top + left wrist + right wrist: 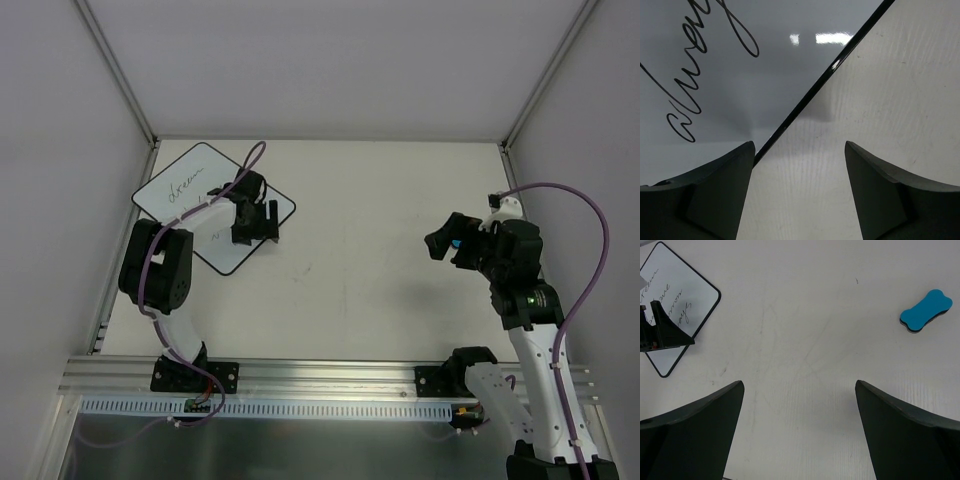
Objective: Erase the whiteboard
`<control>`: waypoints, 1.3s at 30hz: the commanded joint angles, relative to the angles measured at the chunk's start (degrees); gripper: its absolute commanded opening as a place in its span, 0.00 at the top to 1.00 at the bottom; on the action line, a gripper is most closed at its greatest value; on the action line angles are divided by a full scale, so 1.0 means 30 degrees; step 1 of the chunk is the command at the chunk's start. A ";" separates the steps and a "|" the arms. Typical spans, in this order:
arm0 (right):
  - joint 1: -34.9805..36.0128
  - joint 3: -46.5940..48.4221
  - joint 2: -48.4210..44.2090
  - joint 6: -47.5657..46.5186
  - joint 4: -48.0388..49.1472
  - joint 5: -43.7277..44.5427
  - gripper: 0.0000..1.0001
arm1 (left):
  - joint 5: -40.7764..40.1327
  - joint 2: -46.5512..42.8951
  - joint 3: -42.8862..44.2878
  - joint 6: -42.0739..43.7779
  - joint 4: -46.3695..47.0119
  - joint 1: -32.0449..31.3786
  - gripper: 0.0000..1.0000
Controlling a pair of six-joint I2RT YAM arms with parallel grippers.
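The flat white whiteboard point(185, 190) with black cursive lies skewed at the far left of the pale table point(380, 250). The left arm point(160, 265) bends over its right edge, with the left gripper point(800, 145) spread astride the black border. The right gripper point(800, 390) hovers raised at right, also spread (a blue bone-shaped eraser point(925, 311) lies ahead).

— What is the left gripper point(254, 235) hiding?
— It is covering part of the whiteboard point(215, 165) under its fingers. Beyond the left finger, the handwriting point(699, 47) is running off the picture's edges, cutting words short.
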 commanded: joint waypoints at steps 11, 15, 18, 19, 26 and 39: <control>0.0073 -0.0327 -0.0366 0.0507 0.0579 -0.0431 0.01 | -0.0945 0.1852 -0.0375 -0.1466 0.0504 -0.2462 0.46; 0.0073 -0.0561 -0.0513 0.0536 0.0550 -0.0430 0.01 | -0.1470 0.1066 -0.0727 -0.2020 0.0504 -0.3488 0.46; 0.0073 -0.0766 -0.0776 0.0478 0.0550 -0.0518 0.01 | -0.2549 -0.0425 -0.0728 -0.1849 0.0533 -0.3550 0.40; 0.0102 -0.0825 -0.0893 0.0507 0.0550 -0.0518 0.01 | -0.3107 -0.0693 -0.0525 -0.1122 0.0504 -0.3550 0.40; 0.0073 -0.0971 -0.0923 0.0536 0.0579 -0.0928 0.01 | -0.4199 -0.0639 0.0239 0.0878 0.0475 -0.2060 0.37; 0.0073 -0.1089 -0.1421 0.0800 0.0550 -0.0870 0.01 | -0.1387 0.1355 0.0680 0.0615 0.0504 -0.1030 0.45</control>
